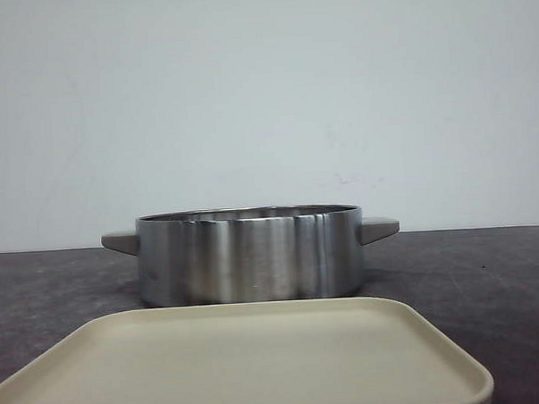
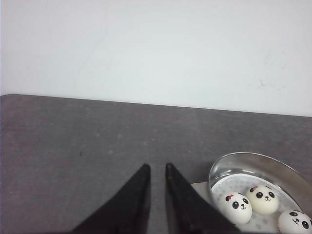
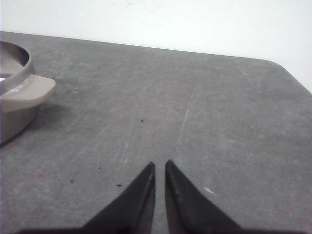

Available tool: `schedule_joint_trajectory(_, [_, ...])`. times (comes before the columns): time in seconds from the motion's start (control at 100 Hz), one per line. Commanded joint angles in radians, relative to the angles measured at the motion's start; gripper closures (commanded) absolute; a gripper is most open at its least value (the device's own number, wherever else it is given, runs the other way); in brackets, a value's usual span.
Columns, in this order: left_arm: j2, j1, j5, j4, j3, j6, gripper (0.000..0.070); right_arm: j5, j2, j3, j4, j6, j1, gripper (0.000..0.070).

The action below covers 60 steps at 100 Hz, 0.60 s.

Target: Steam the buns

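Three buns [image 2: 263, 199] show inside the steel pot [image 2: 258, 168], small white domes w/ black panda faces, at least two w/ a red bow; a fourth isn't visible. The left gripper [image 2: 157, 169] hangs high up, further from the pot than the right gripper [image 3: 160, 165], which sits low, just past the pot's handle [image 3: 29, 90]. Both are pinched nearly closed, gripping nothing; the beige tray [image 1: 258, 346] lies in front of the pot, bare
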State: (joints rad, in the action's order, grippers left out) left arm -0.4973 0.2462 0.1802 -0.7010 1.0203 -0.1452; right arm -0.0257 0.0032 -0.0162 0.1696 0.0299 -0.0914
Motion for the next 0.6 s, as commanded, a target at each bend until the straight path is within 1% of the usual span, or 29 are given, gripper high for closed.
schedule_joint_trajectory(0.0, [-0.003, 0.001, 0.0, 0.013, 0.017, 0.006, 0.0677, 0.0, 0.0, 0.005, -0.012, 0.008, 0.0, 0.0662])
schedule_joint_trajectory(0.18, [-0.003, 0.001, 0.0, 0.013, 0.017, 0.006, 0.0677, 0.0, 0.0, 0.005, -0.012, 0.008, 0.0, 0.0662])
schedule_joint_trajectory(0.33, [0.001, -0.003, 0.003, -0.02, 0.014, 0.01, 0.0677, 0.0, 0.0, 0.005, -0.012, 0.008, 0.0, 0.0662])
schedule_joint_trajectory(0.4, [0.011, -0.012, 0.003, -0.029, -0.018, 0.034, 0.0677, 0.0, 0.0, 0.005, -0.012, 0.008, 0.0, 0.0662])
schedule_joint_trajectory(0.49, [0.046, -0.032, 0.002, 0.031, -0.125, 0.047, 0.0677, 0.0, 0.0, 0.005, -0.012, 0.008, 0.0, 0.0662])
schedule_joint_trajectory(0.59, [0.113, -0.053, 0.002, 0.174, -0.303, 0.047, 0.0677, 0.0, 0.0, 0.005, -0.012, 0.008, 0.0, 0.0662])
